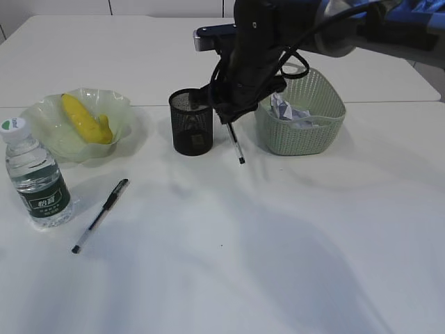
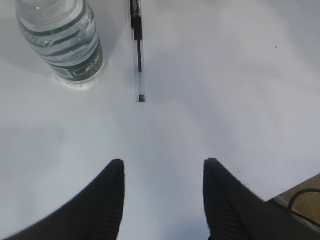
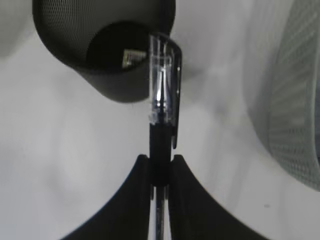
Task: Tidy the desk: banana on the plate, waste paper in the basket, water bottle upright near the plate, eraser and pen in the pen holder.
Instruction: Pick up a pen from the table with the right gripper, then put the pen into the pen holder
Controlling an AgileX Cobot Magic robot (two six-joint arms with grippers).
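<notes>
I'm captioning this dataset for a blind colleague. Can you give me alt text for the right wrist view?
The right gripper has its jaws shut on a clear-barrelled pen, held just in front of the rim of a black mesh pen holder on a white table. A pale green basket fills the right edge.

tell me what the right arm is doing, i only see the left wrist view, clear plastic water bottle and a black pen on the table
Observer: The right gripper is shut on a second clear-barrelled black pen beside the black mesh pen holder.
Operator: is it in yet
Observer: No, its tip hangs outside, right of the holder.
Operator: banana
Observer: The yellow banana lies on the green wavy plate.
</notes>
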